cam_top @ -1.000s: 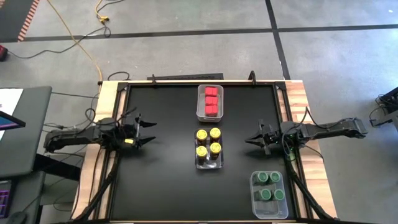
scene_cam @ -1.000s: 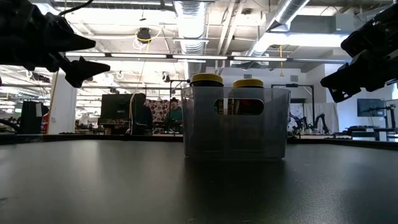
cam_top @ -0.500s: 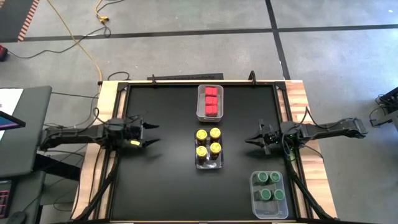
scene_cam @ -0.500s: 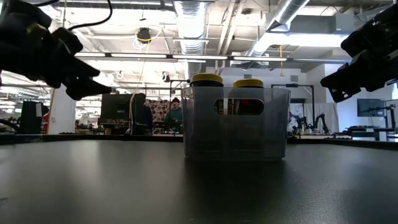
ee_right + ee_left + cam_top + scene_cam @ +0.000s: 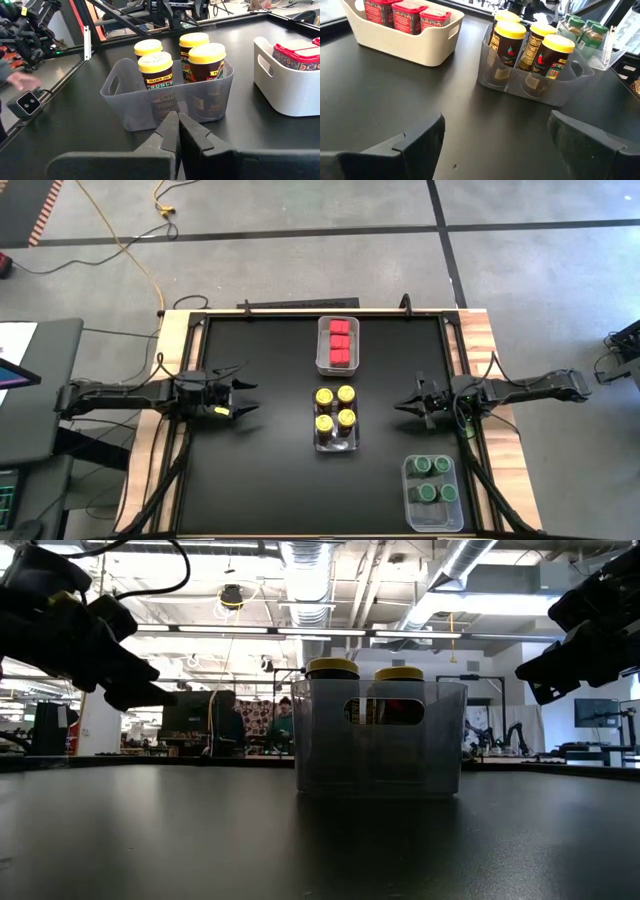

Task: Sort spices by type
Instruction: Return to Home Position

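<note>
Three red square-topped spice containers (image 5: 339,342) stand in a white bin (image 5: 323,363) at the table's far middle. Several yellow-lidded jars (image 5: 335,409) stand in a clear bin (image 5: 336,445) at the centre. Several green-lidded jars (image 5: 432,480) stand in a clear bin (image 5: 430,517) at the near right. My left gripper (image 5: 250,398) is open and empty, above the table left of the yellow jars; in its wrist view (image 5: 495,132) it faces them. My right gripper (image 5: 402,406) is shut and empty, right of the yellow jars (image 5: 177,50).
The black tabletop has free room at the near left and the far right. Wooden side rails (image 5: 170,330) flank the table. In the low view the yellow-jar bin (image 5: 380,740) stands in the middle, with the left gripper (image 5: 135,690) and the right gripper (image 5: 540,680) above the table on either side.
My left gripper has come down a little. It stays open and empty.
</note>
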